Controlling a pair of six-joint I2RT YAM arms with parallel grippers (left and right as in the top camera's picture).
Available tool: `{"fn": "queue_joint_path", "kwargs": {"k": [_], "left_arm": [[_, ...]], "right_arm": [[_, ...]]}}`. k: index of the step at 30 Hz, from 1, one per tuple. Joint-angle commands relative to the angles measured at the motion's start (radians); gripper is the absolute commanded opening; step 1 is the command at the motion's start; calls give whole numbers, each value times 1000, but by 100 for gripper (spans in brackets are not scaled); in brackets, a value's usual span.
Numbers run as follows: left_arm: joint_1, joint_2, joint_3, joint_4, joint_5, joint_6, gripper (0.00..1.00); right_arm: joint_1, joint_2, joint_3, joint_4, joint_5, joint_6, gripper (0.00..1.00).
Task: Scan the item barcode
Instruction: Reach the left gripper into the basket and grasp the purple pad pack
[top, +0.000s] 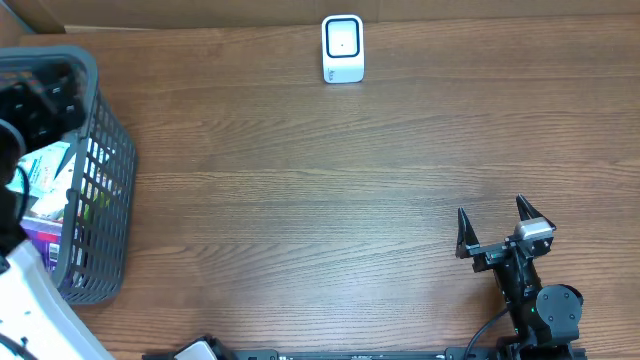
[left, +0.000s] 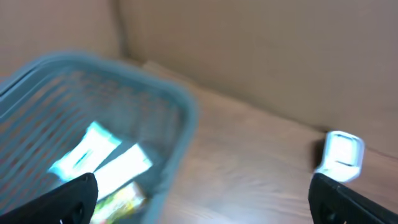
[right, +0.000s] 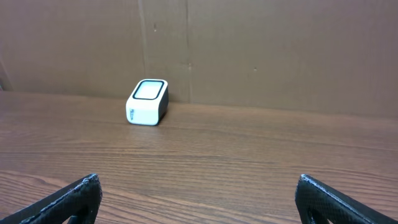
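My left gripper (left: 202, 186), jaws released, is nearest the white-and-teal packet (left: 84, 150), which lies diagonally down-left in the grey plastic mesh basket (left: 181, 107). My right gripper (top: 491, 210), also released, is far off.

The surface (top: 300, 200) is brown wood grain, matt. The basket (top: 108, 170) is grey-blue plastic lattice. The scanner (top: 342, 48) housing is smooth white plastic; the back wall (right: 280, 50) is matt cardboard.

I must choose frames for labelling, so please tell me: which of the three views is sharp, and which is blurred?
Overhead: sharp and evenly lit, the barcode scanner crisp. Left wrist: blurred throughout, the basket and the packages in it smeared. Right wrist: sharp, the scanner and the grain of the table clear.
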Motion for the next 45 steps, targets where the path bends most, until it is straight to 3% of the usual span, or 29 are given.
{"fn": "queue_joint_path", "kwargs": {"k": [1, 6, 12, 20, 29, 39, 45], "left_arm": [[57, 40, 12, -28, -34, -4, 99], [94, 102, 9, -87, -87, -6, 100], [139, 194, 9, -161, -216, -146, 100], [235, 281, -43, -205, -226, -165, 99], [304, 282, -332, -65, -237, -164, 100], [306, 282, -624, 160, -385, -164, 100], [306, 282, -698, 299, -308, -164, 100]], "right_arm": [[5, -12, -10, 2, 6, -3, 100], [5, -12, -10, 2, 6, -3, 100], [5, -12, -10, 2, 6, -3, 100], [5, -12, -10, 2, 6, -3, 100], [5, -12, -10, 2, 6, -3, 100], [5, -12, -10, 2, 6, -3, 100], [5, -12, -10, 2, 7, -3, 100]]}}
